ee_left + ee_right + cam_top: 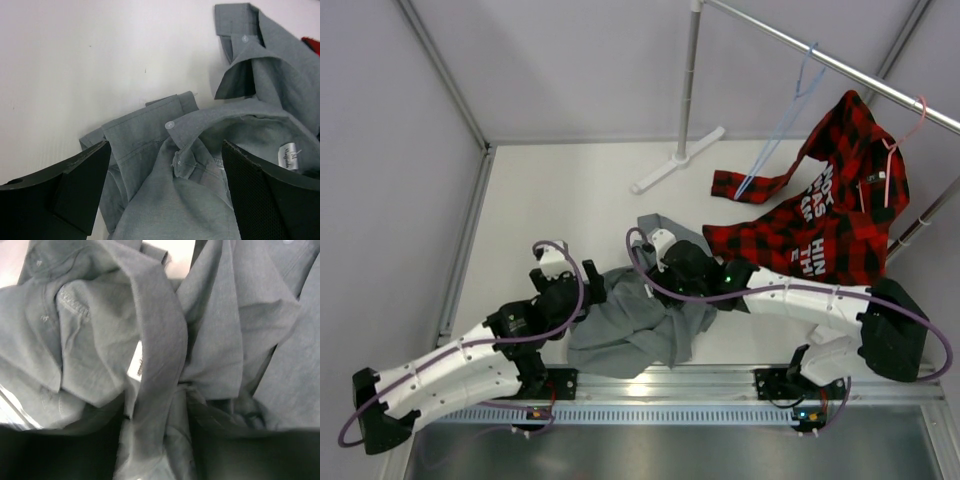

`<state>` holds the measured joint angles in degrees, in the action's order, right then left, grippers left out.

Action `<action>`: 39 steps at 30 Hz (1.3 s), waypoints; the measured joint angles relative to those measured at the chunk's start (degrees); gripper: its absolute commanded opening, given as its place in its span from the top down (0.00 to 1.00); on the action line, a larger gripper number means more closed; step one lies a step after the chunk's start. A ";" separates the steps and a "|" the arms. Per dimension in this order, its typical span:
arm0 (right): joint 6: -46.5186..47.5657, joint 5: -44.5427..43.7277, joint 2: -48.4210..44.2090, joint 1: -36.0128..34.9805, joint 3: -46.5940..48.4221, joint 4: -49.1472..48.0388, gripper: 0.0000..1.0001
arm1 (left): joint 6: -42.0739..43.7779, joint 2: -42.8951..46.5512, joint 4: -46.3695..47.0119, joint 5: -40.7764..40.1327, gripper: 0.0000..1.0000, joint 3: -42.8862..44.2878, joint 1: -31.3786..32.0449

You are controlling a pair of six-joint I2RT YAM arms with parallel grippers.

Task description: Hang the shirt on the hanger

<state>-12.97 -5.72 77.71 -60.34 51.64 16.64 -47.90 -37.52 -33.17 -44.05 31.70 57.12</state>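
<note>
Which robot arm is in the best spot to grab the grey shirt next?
Right, probably: the right claw is pressed into the crumpled grey button-up shirt with a fold bunched inside it. The left claw hangs wide open over the shirt's left edge.

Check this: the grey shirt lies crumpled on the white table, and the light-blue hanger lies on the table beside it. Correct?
One part is wrong. The grey shirt lies crumpled on the white table, but the light-blue hanger hangs from the metal rail, as the top external view shows.
</note>
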 measured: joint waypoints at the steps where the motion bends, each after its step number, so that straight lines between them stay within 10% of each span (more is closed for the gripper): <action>1: 0.26 -0.42 0.57 0.00 -0.26 -1.07 0.79 | 0.92 -0.87 0.31 0.63 0.04 0.02 -0.35; 3: 0.13 -1.16 1.16 -0.02 -0.61 -2.21 1.00 | 2.71 -2.95 0.68 1.88 0.02 0.17 -1.20; 16: 0.39 -10.03 -14.53 0.02 -1.70 3.26 1.00 | 22.12 -5.29 17.62 15.08 0.16 0.46 -3.58; 17: 0.39 -10.36 -15.87 0.02 -1.68 3.96 1.00 | 24.02 -5.27 19.98 16.76 0.25 0.44 -3.58; 19: 0.39 -10.78 -18.60 0.09 -1.64 5.73 1.00 | 27.39 -5.38 24.65 20.39 0.80 0.42 -3.56; 20: 0.37 -10.84 -19.65 0.13 -1.62 6.49 1.00 | 28.92 -5.60 26.91 21.90 0.80 0.44 -3.56; 27: 0.35 -11.15 -23.56 1.77 -0.94 11.45 1.00 | 34.07 -7.23 33.68 33.86 0.39 0.00 -3.56; 39: 0.66 -10.56 -23.39 5.46 1.33 14.43 1.00 | 32.54 -4.74 34.93 46.03 0.14 -3.67 -3.56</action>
<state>-12.32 -16.27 54.33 -54.87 52.97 31.07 -15.35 -42.26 1.76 1.98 28.03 53.56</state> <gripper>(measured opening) 0.007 0.806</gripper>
